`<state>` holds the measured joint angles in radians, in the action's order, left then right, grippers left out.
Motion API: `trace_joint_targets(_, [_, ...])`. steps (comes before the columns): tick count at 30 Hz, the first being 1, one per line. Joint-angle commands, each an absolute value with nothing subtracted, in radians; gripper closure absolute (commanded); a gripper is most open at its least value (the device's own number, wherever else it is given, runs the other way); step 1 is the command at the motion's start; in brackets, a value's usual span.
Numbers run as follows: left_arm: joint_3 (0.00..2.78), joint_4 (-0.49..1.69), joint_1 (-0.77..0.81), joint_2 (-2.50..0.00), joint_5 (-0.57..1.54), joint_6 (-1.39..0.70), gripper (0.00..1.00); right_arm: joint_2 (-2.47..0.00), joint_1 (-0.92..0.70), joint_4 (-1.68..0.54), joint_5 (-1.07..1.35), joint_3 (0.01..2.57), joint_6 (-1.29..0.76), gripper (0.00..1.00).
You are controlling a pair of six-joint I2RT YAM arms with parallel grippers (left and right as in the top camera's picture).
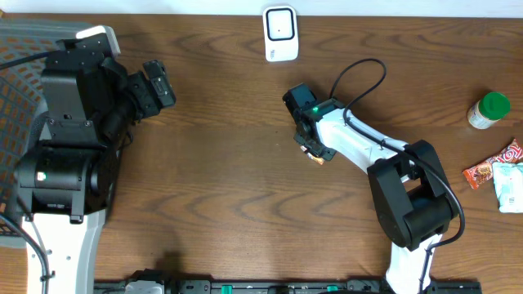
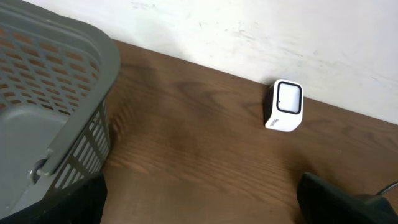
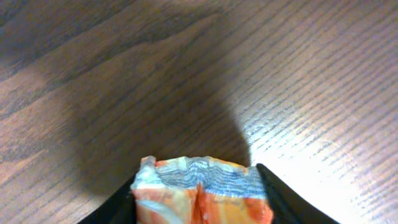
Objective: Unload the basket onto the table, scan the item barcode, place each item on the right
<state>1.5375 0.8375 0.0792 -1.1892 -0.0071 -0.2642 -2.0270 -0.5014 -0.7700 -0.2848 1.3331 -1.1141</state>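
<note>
STEP: grasp being made, scan not yet done | RIGHT: your right gripper (image 1: 314, 152) is closing on the orange snack packet (image 3: 202, 186) at table centre | LEFT: left gripper (image 2: 199, 202) spread, empty | NEXT: lift, face the barcode to the white scanner (image 1: 279, 33).

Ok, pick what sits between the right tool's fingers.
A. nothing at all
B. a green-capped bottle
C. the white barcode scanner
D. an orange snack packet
D: the right wrist view shows the orange snack packet between the right tool's two dark fingers, its crimped end touching both.
</note>
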Motion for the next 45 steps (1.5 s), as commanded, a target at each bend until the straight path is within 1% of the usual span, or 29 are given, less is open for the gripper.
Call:
trace_joint_targets(1, [1.549, 0.837, 0.074, -1.19, -0.02, -0.255, 0.02, -2.045, -0.497, -0.779, -0.262, 1.328, -1.065, 0.56])
trace_joint_targets(2, [1.549, 0.837, 0.074, -1.19, -0.02, -0.255, 0.02, -2.04, -0.493, -0.78, -0.25, 1.328, -1.044, 0.56])
trace_joint_targets(4, [1.549, 0.837, 0.074, -1.19, -0.02, -0.255, 0.02, -2.031, -0.487, -0.786, -0.226, 1.328, -1.016, 0.6])
trace_joint_targets(11, [1.549, 0.837, 0.074, -1.19, -0.019, -0.255, 0.02, -1.961, -0.468, -0.811, -0.172, 1.329, -0.925, 0.6])
trace_joint_targets(17, [1.549, 0.837, 0.074, -1.19, -0.02, -0.255, 0.02, -1.883, -0.45, -0.876, -0.115, 1.329, -0.923, 0.62])
trace_joint_targets(22, [1.549, 0.837, 0.074, -1.19, -0.02, -0.255, 0.02, -1.816, -0.436, -0.906, -0.043, 1.329, -0.866, 0.62])
trace_joint_targets(24, [1.549, 0.837, 0.074, -1.19, -0.02, -0.255, 0.02, -1.789, -0.432, -0.923, -0.03, 1.329, -0.854, 0.64])
trace_joint_targets(33, [1.549, 0.837, 0.074, -1.19, -0.02, -0.255, 0.02, -1.624, -0.43, -0.957, -0.029, 1.329, -0.759, 0.62])
trace_joint_targets(38, [1.549, 0.837, 0.074, -1.19, -0.019, -0.255, 0.02, -1.539, -0.43, -0.953, -0.101, 1.329, -0.724, 0.62])
trace_joint_targets(45, [1.549, 0.837, 0.074, -1.19, -0.02, -0.255, 0.02, -1.496, -0.429, -0.875, -0.141, 1.329, -0.608, 0.62])
